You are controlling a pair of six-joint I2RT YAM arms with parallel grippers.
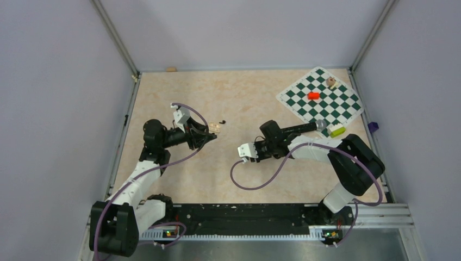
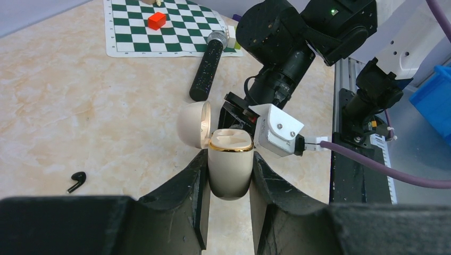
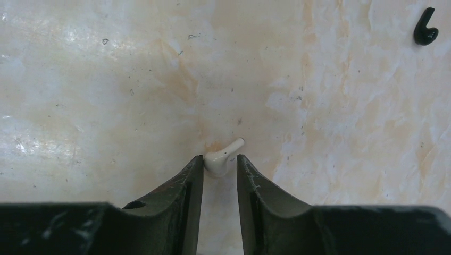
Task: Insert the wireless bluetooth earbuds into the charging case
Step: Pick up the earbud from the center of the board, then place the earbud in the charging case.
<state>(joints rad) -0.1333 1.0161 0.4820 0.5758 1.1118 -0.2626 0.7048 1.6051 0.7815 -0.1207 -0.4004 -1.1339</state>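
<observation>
The left tool point(image 2: 228, 157) has its two dark fingers clamped on the cream charging case point(image 2: 230, 170), which stands upright with its gold rim up and its lid point(image 2: 193, 125) swung open. This is toward the left edge of the bench point(image 1: 179, 179), midway between the near and far edges. Nearer the bench's middle, the right tool point(image 3: 219, 158) has its fingers closing in on a cream earbud point(image 3: 217, 162). They have yet to pinch it from both sides, with the stem pointing away. It has not left the bench. A black earbud point(image 2: 77, 181) lies loose just beside the case.

The step in hand looks like the pickup of the first bud. Next, the right tool must carry it over the open case, turn it stem down and match it to the correct socket.
</observation>
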